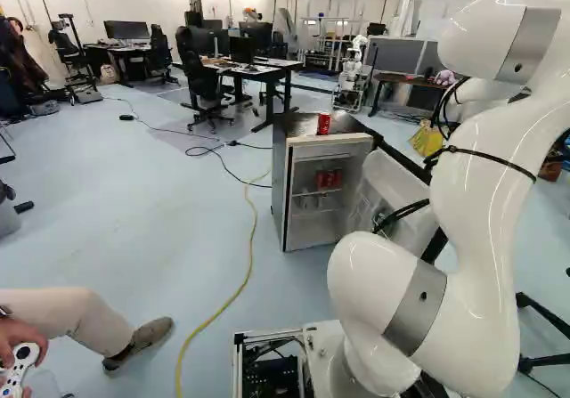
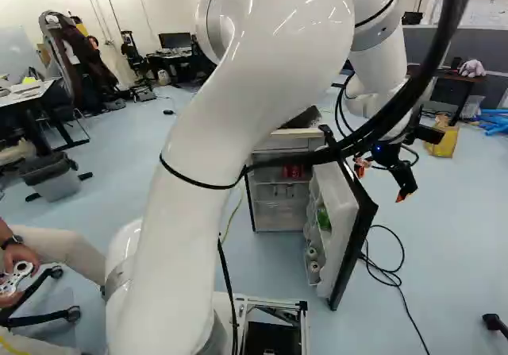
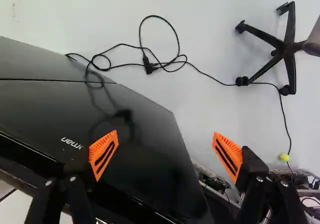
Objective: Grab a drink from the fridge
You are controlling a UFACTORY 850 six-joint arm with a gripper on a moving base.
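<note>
In the right base view my gripper hangs open on the outer side of the fridge's open door. The wrist view shows the gripper with nothing held; one finger is over the door's glossy black face, the other past its edge. The small fridge stands open in the left base view, with red cans on an upper shelf and another red can upright on top. A green item and pale cans sit in the door's racks.
A black cable lies on the floor beside the door, near a chair's foot. A yellow cable runs left of the fridge. A person's shoe is at the lower left. Another robot stands farther back.
</note>
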